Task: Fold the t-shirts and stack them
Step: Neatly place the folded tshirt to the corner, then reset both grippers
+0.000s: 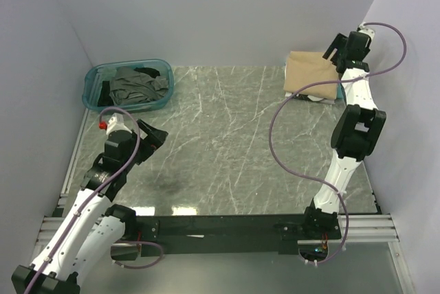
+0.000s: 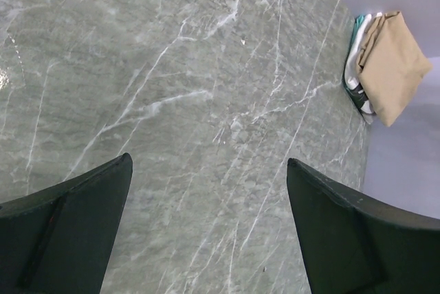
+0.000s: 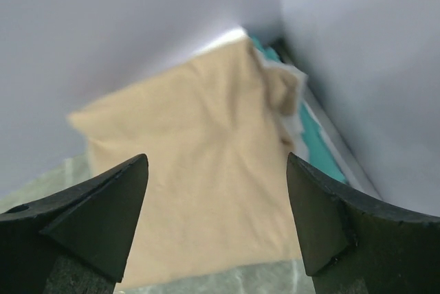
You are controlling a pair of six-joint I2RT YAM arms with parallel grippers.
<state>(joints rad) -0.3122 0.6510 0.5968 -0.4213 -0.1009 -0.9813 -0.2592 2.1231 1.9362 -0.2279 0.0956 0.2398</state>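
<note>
A folded tan t-shirt (image 1: 311, 71) lies on top of a stack at the far right corner; white and teal cloth edges (image 1: 320, 97) show under it. It also shows in the left wrist view (image 2: 392, 64) and the right wrist view (image 3: 206, 170). My right gripper (image 1: 335, 52) is open and empty, held above the tan shirt's right side (image 3: 217, 159). Dark grey and black t-shirts (image 1: 136, 84) lie crumpled in a teal bin (image 1: 91, 78) at the far left. My left gripper (image 1: 152, 133) is open and empty above bare table near the left side (image 2: 209, 162).
The table is grey-green marble (image 1: 227, 143). Pale walls close in the left, back and right sides. A purple cable (image 1: 289, 112) loops from the right arm over the table. A metal rail (image 1: 227, 227) runs along the near edge.
</note>
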